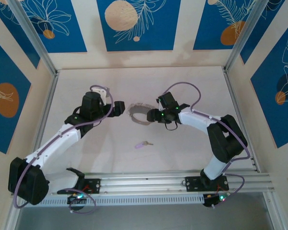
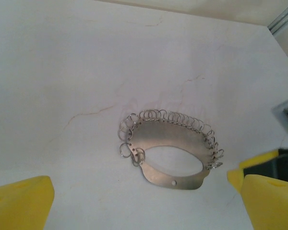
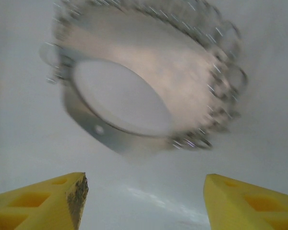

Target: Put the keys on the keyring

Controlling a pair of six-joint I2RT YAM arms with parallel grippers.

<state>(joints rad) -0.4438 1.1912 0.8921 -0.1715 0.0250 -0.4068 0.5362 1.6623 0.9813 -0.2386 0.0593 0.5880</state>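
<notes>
Now the left hand (image 1: pixel 119 110) and right hand (image 1: pixel 152 115) are held apart and empty on either side of the keyring (image 2: pixel 175 139), which may be shoved along the bench (image 1: pixel 182 81) by a skewed closing, away from the key (image 1: pixel 143 143).

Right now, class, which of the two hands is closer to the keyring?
The right hand, almost touching the keyring; the left hand stands farther off.

Grey keyring (image 1: pixel 138 115) on table (image 1: pixel 187 81) between left claw (image 1: pixel 118 109) and right claw (image 1: pixel 152 115), lilac-headed key (image 1: pixel 143 143) lying apart
</notes>
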